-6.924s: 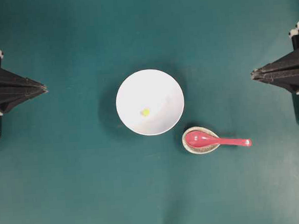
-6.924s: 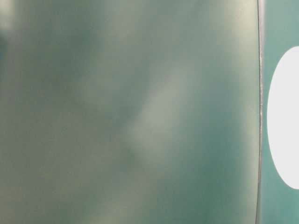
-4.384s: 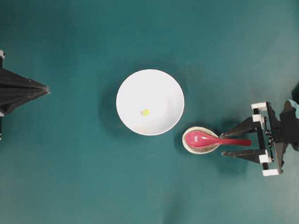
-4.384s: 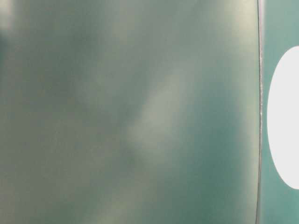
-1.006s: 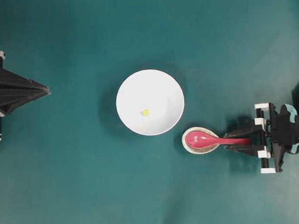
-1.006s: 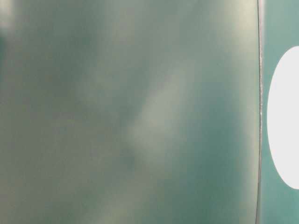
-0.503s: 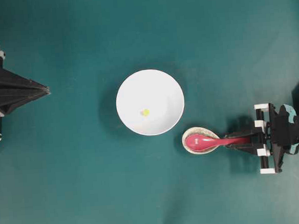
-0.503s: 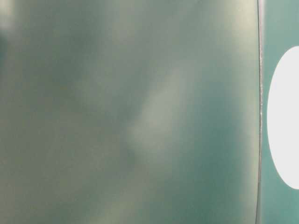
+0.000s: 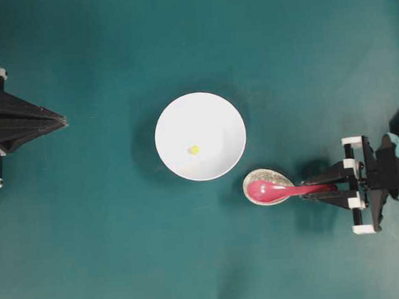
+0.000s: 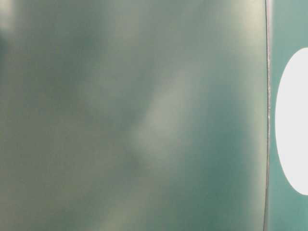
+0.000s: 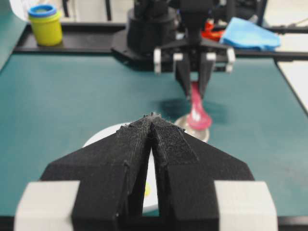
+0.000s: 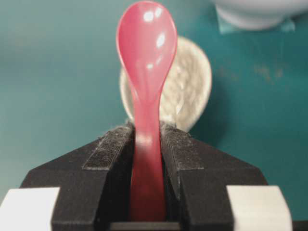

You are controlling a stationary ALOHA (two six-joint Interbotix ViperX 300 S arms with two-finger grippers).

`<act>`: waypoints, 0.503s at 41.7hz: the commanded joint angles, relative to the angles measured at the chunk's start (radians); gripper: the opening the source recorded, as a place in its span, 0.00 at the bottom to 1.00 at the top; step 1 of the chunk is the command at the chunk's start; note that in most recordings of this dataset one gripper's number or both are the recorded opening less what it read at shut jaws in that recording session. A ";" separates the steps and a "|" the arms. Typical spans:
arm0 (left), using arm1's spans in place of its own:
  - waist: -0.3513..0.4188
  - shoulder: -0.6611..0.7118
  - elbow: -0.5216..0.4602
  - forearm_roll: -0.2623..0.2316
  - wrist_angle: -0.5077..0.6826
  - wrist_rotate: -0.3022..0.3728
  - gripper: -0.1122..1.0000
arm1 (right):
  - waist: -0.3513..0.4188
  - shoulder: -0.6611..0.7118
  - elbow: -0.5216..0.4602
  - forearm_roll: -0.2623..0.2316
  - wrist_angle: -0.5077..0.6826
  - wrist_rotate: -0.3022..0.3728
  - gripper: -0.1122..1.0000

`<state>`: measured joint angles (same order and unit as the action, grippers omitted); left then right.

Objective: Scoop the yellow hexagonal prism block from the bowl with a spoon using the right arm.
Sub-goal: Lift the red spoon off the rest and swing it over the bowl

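Closed since a second ago, right end effector [image 12: 147, 139] pinches spoon [image 12: 146, 72] handle; only overhead shows yellow block [image 9: 194, 150].

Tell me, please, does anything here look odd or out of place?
Only the table-level view: it shows a blurred greenish surface and nothing usable. Otherwise nothing stands out: the bowl sits upright, and the right end effector grips the spoon straight.

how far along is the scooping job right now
Done: the right pincer is shut on the spoon by its handle. In hand: the scoop sits over the small speckled dish, beside the bowl; whether it has lifted clear is hard to tell. Left: carrying the spoon into the bowl and scooping the yellow block, which lies untouched inside. The left pincer is shut and idle.
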<state>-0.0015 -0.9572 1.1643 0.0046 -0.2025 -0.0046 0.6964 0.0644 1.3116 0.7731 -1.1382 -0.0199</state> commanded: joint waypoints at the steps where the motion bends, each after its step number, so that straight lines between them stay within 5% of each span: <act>1: 0.002 0.008 -0.028 0.002 0.005 0.000 0.13 | -0.017 -0.081 -0.002 0.003 0.028 -0.018 0.30; 10: 0.002 0.008 -0.029 0.002 0.028 0.002 0.13 | -0.097 -0.244 -0.025 0.002 0.192 -0.132 0.30; 21: 0.002 -0.002 -0.029 0.002 0.029 0.003 0.13 | -0.290 -0.446 -0.107 0.000 0.522 -0.331 0.30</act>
<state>-0.0015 -0.9618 1.1643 0.0046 -0.1687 -0.0031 0.4617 -0.3206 1.2456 0.7747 -0.7102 -0.3099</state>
